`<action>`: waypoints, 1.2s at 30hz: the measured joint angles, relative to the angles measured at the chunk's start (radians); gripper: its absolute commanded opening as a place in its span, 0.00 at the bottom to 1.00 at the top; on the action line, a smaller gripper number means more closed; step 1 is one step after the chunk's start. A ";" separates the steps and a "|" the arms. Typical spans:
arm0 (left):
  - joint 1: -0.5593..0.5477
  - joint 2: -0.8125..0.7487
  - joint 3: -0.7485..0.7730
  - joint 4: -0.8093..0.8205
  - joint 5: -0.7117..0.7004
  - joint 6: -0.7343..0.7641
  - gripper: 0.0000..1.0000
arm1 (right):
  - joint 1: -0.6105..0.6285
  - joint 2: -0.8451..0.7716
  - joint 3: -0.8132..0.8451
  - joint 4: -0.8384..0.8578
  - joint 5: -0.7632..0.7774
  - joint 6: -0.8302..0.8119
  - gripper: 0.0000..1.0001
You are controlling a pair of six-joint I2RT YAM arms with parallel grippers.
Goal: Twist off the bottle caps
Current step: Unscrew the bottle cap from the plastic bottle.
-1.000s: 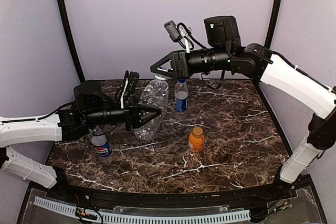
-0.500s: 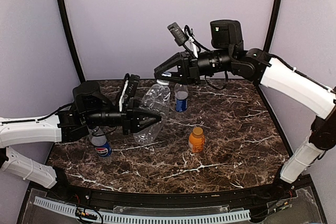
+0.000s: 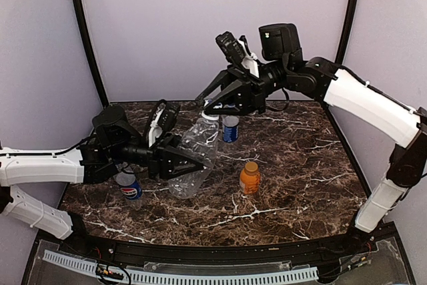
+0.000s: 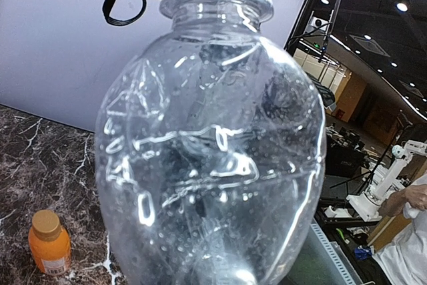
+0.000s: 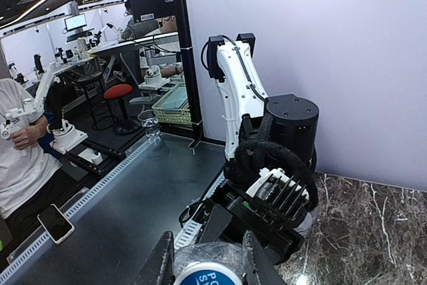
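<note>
My left gripper [image 3: 189,162] is shut on the big clear unlabelled bottle [image 3: 195,153] and holds it tilted above the table. That bottle [image 4: 210,151] fills the left wrist view and hides the left fingers. Its white cap [image 3: 210,116] points up and back, and my right gripper [image 3: 209,107] is shut on it. In the right wrist view the two dark fingers [image 5: 164,265] flank the cap [image 5: 203,275], which has a blue printed top. The short orange bottle [image 3: 249,178] with its orange cap stands at mid-table.
A small blue-labelled bottle [image 3: 230,128] stands behind the held one. A Pepsi bottle [image 3: 128,186] stands under my left arm. The orange bottle [image 4: 49,242] also shows at lower left of the left wrist view. Purple walls enclose the marble table [image 3: 300,165].
The right gripper has rolled and moved across with the white cap, its jaws closing on it. The left arm has moved across and tilted the clear bottle a little.
</note>
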 measured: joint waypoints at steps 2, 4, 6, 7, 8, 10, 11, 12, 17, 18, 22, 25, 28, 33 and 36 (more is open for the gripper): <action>0.000 0.010 0.000 0.022 0.014 -0.012 0.34 | -0.001 0.004 0.007 -0.008 -0.013 -0.008 0.20; 0.000 0.017 0.000 0.036 0.021 -0.021 0.34 | -0.003 0.005 0.008 -0.010 -0.022 -0.012 0.22; 0.000 0.021 0.000 0.043 0.020 -0.023 0.34 | -0.005 0.005 0.008 -0.010 -0.021 -0.011 0.24; 0.000 0.021 0.000 0.043 0.019 -0.023 0.34 | -0.005 0.005 0.008 -0.010 -0.017 -0.005 0.25; 0.000 0.021 0.000 0.043 0.018 -0.023 0.34 | -0.005 0.005 0.008 -0.010 -0.012 0.001 0.26; 0.000 0.021 0.000 0.042 0.015 -0.023 0.34 | -0.005 0.005 0.008 -0.007 0.002 0.016 0.29; 0.000 0.021 0.000 0.041 0.014 -0.022 0.34 | -0.005 0.005 0.008 -0.006 0.009 0.024 0.30; 0.000 0.021 0.000 0.040 0.010 -0.022 0.34 | -0.005 0.005 0.008 -0.005 0.017 0.034 0.32; 0.007 0.021 0.000 0.036 -0.010 -0.004 0.34 | -0.012 0.005 0.008 0.006 0.057 0.084 0.37; 0.008 0.021 0.000 0.038 -0.013 -0.001 0.34 | -0.016 0.005 0.008 0.007 0.060 0.092 0.37; 0.011 0.021 0.000 0.039 -0.027 0.009 0.34 | -0.024 0.005 0.008 0.009 0.067 0.111 0.41; 0.011 0.021 0.000 0.039 -0.032 0.014 0.34 | -0.025 0.003 0.006 0.013 0.072 0.122 0.49; 0.011 0.021 0.000 0.037 -0.039 0.027 0.34 | -0.027 -0.001 0.000 0.021 0.086 0.133 0.57; 0.010 0.018 0.001 0.022 -0.066 0.050 0.34 | -0.030 -0.025 -0.032 0.032 0.121 0.166 0.65; 0.010 0.016 0.003 0.012 -0.090 0.063 0.34 | -0.030 -0.039 -0.043 0.041 0.140 0.187 0.70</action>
